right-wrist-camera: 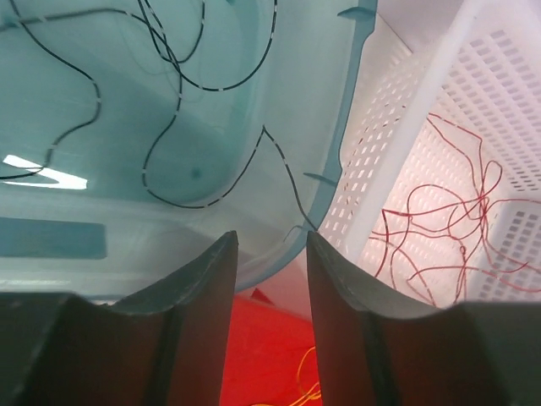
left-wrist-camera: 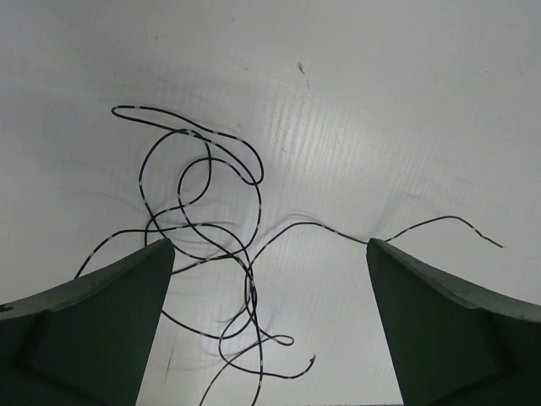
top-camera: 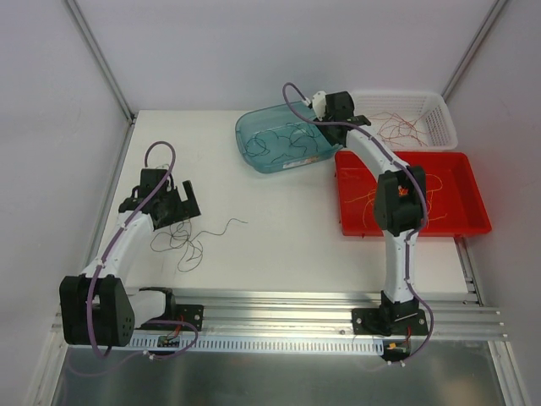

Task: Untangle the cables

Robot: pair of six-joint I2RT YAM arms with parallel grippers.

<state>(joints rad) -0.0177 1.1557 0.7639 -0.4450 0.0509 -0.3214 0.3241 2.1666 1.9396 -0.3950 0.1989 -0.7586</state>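
Left tool: released, fingers spread wide above the desk. The dark cable tangle lies directly beneath it, free tail running toward the right arm's side. Right tool: narrowly parted, empty, well apart over the teal bin rim. The left arm is nearer.

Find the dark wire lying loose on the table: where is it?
In the top view, the dark wire lies tangled on the left half of the table, close by the left pincer.
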